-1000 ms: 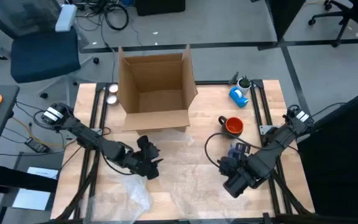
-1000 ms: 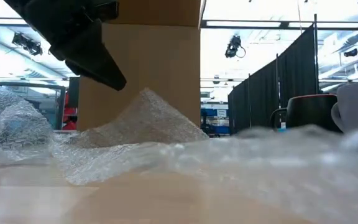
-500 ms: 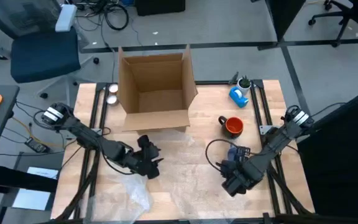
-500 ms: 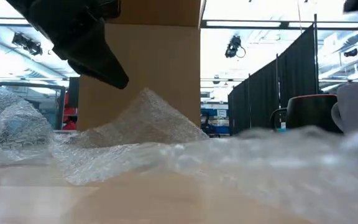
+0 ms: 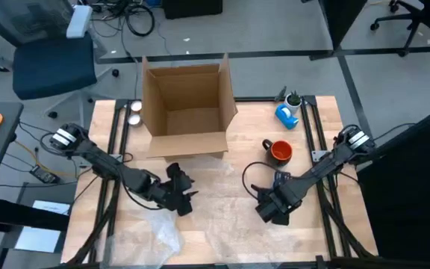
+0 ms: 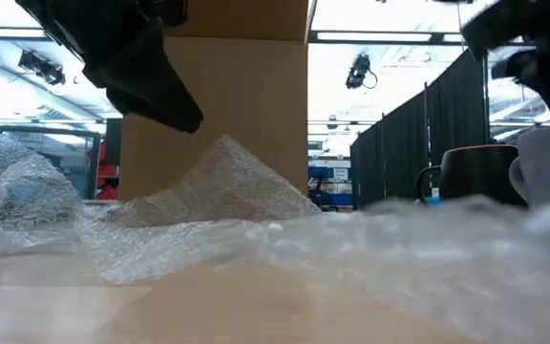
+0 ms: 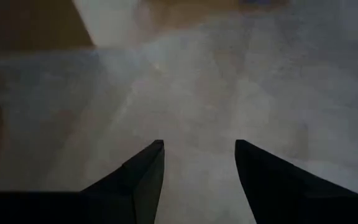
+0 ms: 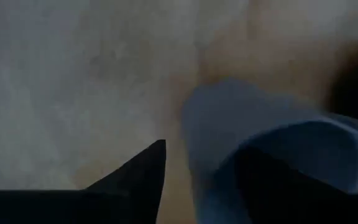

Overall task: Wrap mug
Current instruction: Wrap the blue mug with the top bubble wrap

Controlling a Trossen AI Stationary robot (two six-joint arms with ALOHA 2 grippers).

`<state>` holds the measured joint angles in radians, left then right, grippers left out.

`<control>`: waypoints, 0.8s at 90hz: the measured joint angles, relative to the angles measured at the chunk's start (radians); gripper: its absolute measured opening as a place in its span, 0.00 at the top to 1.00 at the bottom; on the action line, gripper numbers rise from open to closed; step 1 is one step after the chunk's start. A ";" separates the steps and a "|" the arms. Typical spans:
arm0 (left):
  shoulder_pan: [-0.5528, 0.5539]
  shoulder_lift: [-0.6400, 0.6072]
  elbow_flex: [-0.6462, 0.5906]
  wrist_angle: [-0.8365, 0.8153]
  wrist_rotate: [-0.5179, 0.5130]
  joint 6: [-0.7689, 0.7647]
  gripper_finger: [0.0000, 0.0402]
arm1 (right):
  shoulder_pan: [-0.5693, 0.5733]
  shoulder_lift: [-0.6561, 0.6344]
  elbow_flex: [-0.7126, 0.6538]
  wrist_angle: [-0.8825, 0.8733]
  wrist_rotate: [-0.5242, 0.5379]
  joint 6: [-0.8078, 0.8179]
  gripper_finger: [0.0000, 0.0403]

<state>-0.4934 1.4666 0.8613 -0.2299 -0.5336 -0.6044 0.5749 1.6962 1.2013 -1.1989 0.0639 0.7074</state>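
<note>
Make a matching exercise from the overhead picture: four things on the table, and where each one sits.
Things:
1. cardboard box
2. orange mug
3. blue tape dispenser
4. bubble wrap

Places:
A. far right part of the table, beyond the mug
B. spread flat between the two pincers
C. far middle of the table, standing open
D. right of the box, near the right arm

Pairs: 1-C, 2-D, 3-A, 4-B

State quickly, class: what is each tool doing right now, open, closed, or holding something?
Left tool: open, empty, above the bubble wrap.
Right tool: open, nothing gripped, also over the bubble wrap, beside a blue object.
</note>
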 joint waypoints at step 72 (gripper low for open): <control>-0.045 0.000 0.208 -0.668 0.014 -0.245 0.56 | -0.038 0.001 0.218 -0.031 0.164 -0.083 1.00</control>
<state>-0.5389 1.4662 1.0695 -0.8979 -0.5199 -0.8498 0.5368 1.6974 1.4190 -1.2301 0.2277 0.6248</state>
